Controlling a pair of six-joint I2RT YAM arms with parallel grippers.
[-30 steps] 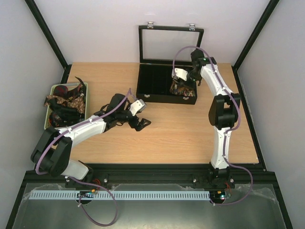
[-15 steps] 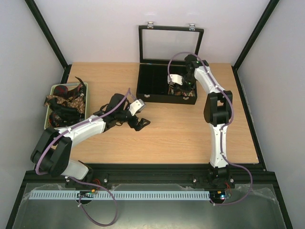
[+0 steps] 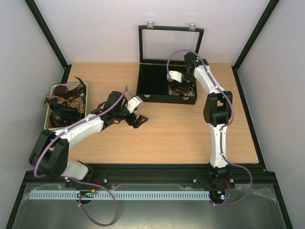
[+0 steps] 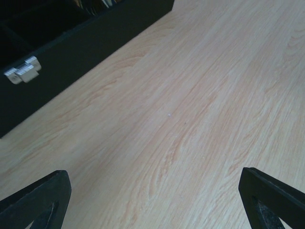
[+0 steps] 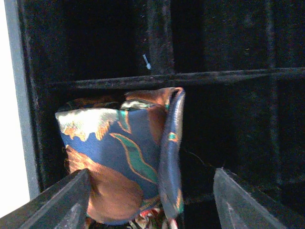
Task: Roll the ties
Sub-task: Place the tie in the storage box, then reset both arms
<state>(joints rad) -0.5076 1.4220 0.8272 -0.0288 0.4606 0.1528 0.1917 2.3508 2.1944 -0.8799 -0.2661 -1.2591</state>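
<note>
A rolled tie (image 5: pixel 124 162), blue and brown with green and cream shapes, sits in a near-right compartment of the black box (image 3: pixel 164 99). My right gripper (image 5: pixel 152 205) hangs over it with its jaws open on either side; the right fingertip (image 5: pixel 252 200) stands well apart from the fabric. In the top view that gripper (image 3: pixel 177 87) is low over the box's right half. More ties (image 3: pixel 64 102) lie heaped in the pale green basket (image 3: pixel 46 121) at the left. My left gripper (image 3: pixel 138 121) is open over bare wood, with nothing between its fingers (image 4: pixel 38 200).
The box's glass lid (image 3: pixel 170 45) stands upright at the back. A metal latch (image 4: pixel 21 71) shows on the box's front wall, just beyond my left gripper. Black frame rails run along the table's sides.
My right gripper has moved a little left over the box and opened, letting go of the rolled tie in its compartment. The left arm has shifted slightly.
</note>
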